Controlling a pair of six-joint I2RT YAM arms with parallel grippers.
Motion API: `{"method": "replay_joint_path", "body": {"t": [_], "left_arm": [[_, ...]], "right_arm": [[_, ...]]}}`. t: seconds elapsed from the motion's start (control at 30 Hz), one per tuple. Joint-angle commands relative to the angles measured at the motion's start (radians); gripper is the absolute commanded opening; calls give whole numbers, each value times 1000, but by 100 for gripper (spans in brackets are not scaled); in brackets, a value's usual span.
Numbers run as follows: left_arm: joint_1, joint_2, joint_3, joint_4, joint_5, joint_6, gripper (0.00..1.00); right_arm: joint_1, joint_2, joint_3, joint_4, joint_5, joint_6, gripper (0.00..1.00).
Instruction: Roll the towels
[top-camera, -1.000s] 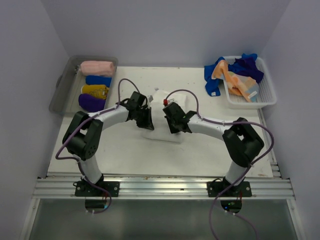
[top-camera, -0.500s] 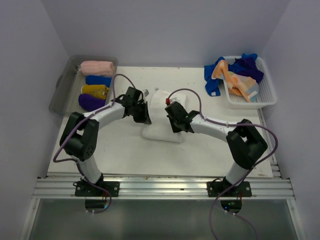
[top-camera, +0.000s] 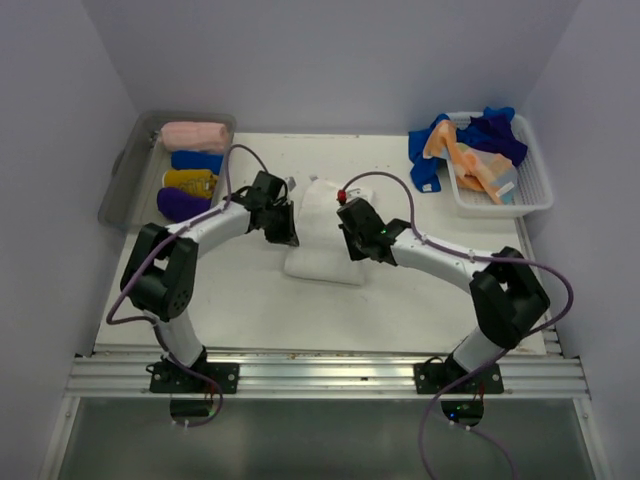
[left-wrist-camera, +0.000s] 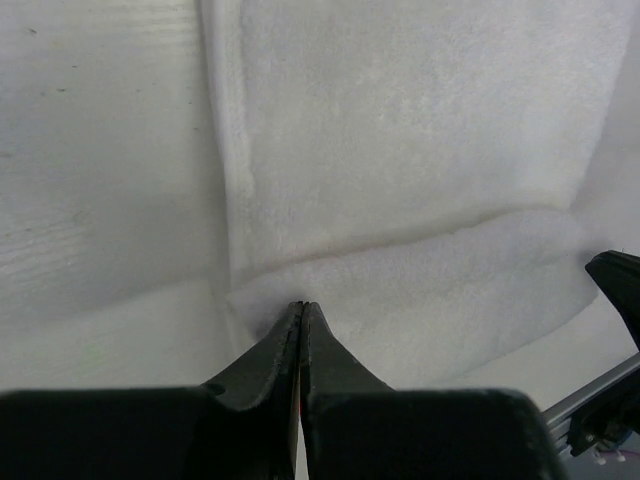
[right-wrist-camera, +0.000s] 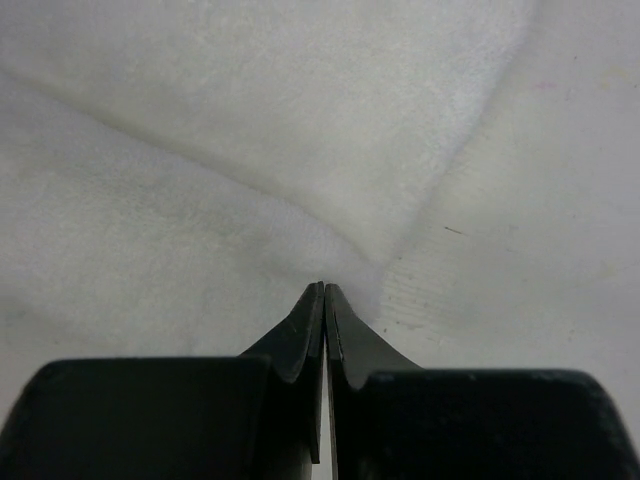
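Top view: a large white terry towel (top-camera: 322, 215) lies mid-way across the white table (top-camera: 220, 290), flat at its far end, with a thicker folded band across its near end. Its long axis runs near to far; the band runs left to right. The left gripper (top-camera: 289, 238) sits at the band's left end, the right gripper (top-camera: 352, 245) at its right end. Left wrist view: jaws pressed together, tips just above the fold's edge. Right wrist view: jaws likewise closed tight, tips at the fold's corner.

Seemingly open table (top-camera: 240, 300); tub (top-camera: 118, 190), basket (top-camera: 505, 208) rearward
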Motion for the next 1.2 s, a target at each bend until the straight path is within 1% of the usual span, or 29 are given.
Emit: {"method": "replay_joint_path", "body": {"t": [0.0,0.07,0.17,0.23,0.33,0.57,0.77,0.87,0.97,1.03,1.07,1.17], "left_arm": [[5,-95,23,-35,-86,5,5],[5,-92,20,-33,-93,6,5],[5,-46,19,-26,-81,9,5],[5,-3,5,8,-67,3,4],[6,49,2,22,-46,0,3],[5,89,17,36,-54,3,3],[5,98,0,39,-78,8,3],[5,91,-41,37,-93,11,3],[5,45,-90,37,-110,9,3],[6,19,-116,33,-121,6,3],[5,0,-118,23,-135,6,3],[5,-15,-109,10,-150,9,4]], "right_arm": [[-11,-69,-1,-32,39,-25,4],[-13,-48,1,-31,41,-30,4],[-19,11,-8,-11,42,-28,3],[-27,50,-28,34,6,-16,2],[-27,89,-25,41,-10,-8,1],[-27,112,-21,42,-1,-19,1],[-28,117,-62,58,-22,-10,1],[-24,88,-122,65,-54,18,0],[-1,19,-201,65,-83,65,0],[44,-41,-247,51,-96,110,0],[83,-60,-258,34,-99,145,0],[140,-124,-271,-1,-93,199,0]]}}
